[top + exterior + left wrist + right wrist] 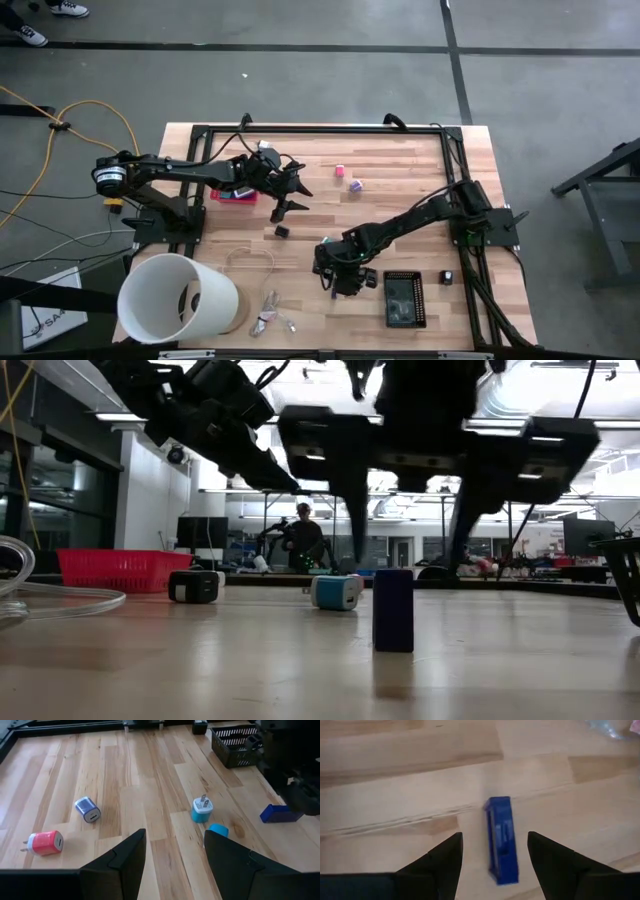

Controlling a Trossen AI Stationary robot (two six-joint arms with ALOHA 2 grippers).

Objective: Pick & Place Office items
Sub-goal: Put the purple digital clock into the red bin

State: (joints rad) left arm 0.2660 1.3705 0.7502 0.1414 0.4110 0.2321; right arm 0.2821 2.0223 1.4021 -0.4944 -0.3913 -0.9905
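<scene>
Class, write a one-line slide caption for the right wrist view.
Right gripper open above a blue block lying on the wooden table, fingers either side of it, not yet touching.

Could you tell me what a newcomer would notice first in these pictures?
Probably the right gripper, open, poised directly over a blue block on the wooden table. Next, the big white tub standing upright at the table's near left corner, and the open left gripper hovering beside a red basket.
</scene>
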